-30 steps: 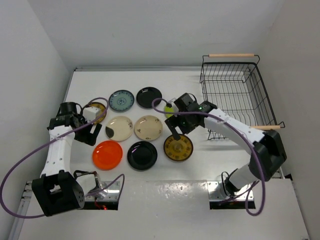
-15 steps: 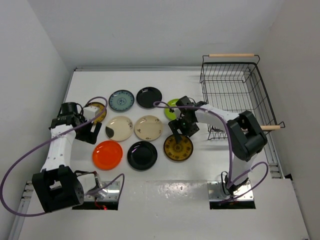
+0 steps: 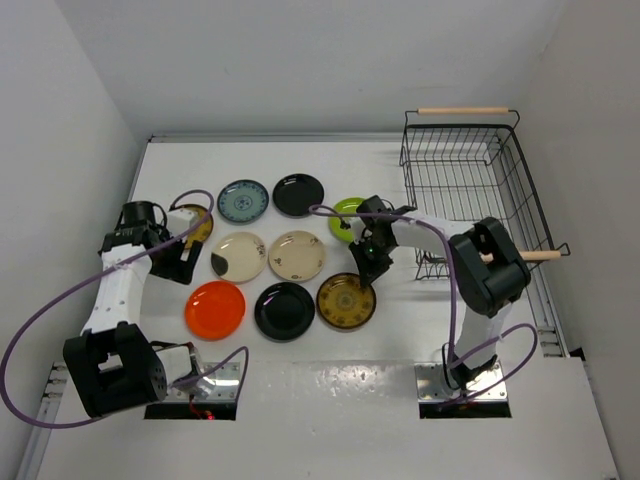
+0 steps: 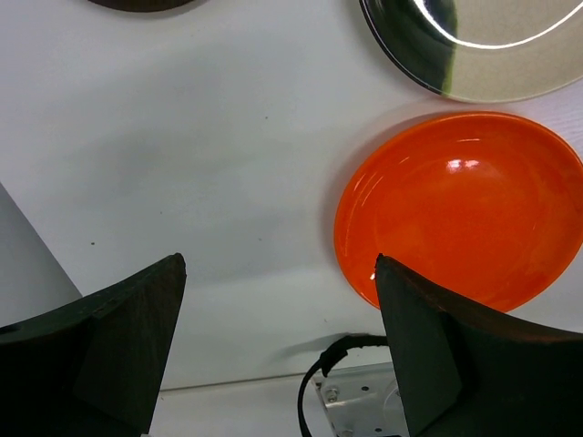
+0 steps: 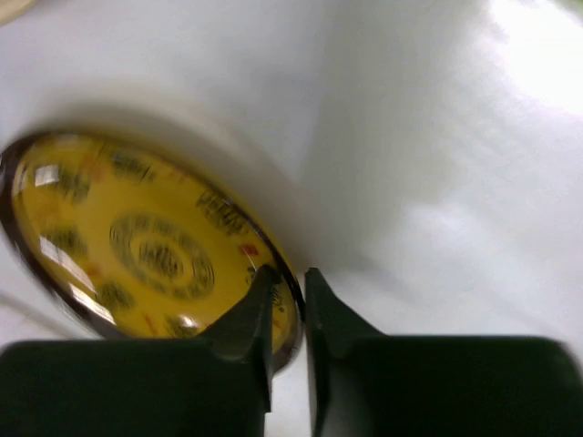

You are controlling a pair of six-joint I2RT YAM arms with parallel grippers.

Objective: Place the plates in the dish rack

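The right tool (image 5: 290, 309) pinches the rim of a brown-and-yellow patterned plate (image 5: 155, 255), its two fingers drawn almost together on the edge, at lower centre of the overhead view. To the left of that plate in the front row lie a black plate (image 3: 285, 310) and an orange-red plate (image 3: 215, 308). Above them sit a cream plate (image 3: 297, 255) and a dark-patched cream plate (image 3: 238, 257). Farther up are a lime green plate (image 3: 348, 208), a second black plate (image 3: 298, 194) and a teal patterned plate (image 3: 243, 200). All rest on the white desk (image 3: 330, 160). The dish rack (image 3: 470, 175) stands at the upper right, apart from the plates. At left, the left tool (image 4: 278, 355) hangs wide apart over bare desk, holding nothing, with the orange-red plate just beside one finger.
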